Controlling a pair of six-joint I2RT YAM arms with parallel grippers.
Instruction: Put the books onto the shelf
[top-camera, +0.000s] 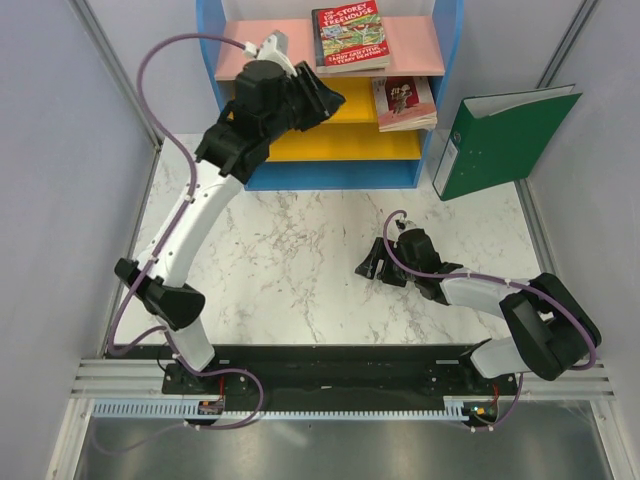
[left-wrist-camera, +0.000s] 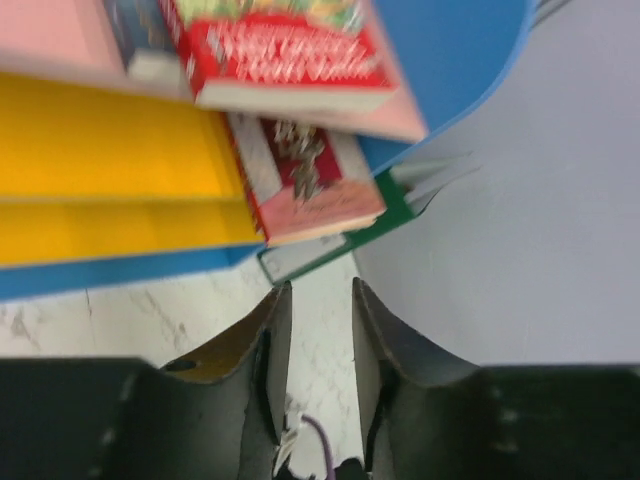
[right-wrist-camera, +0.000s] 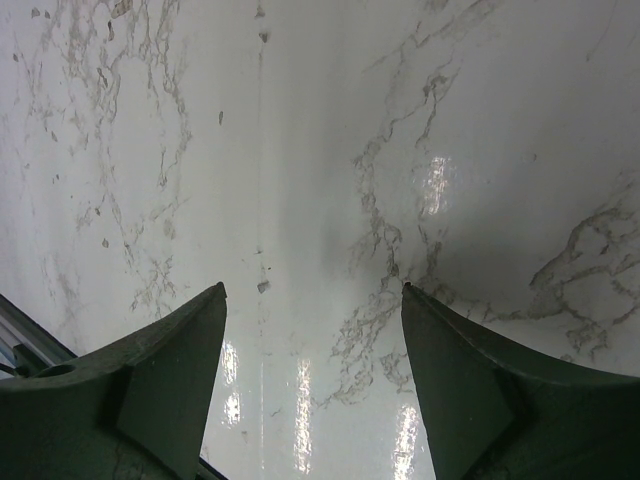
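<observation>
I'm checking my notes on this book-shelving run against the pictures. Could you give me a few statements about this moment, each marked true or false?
1. The red book lies on the pink top board. True.
2. The green binder sits on the shelf. False: it stands on the table, to the right of the shelf.
3. The right pincer grips a book. False: it is open with nothing in it, above bare table.
4. A second book lies on a yellow board at the shelf's right end. True.
5. The left pincer is up at the shelf with nothing between its fingers. True.
</observation>
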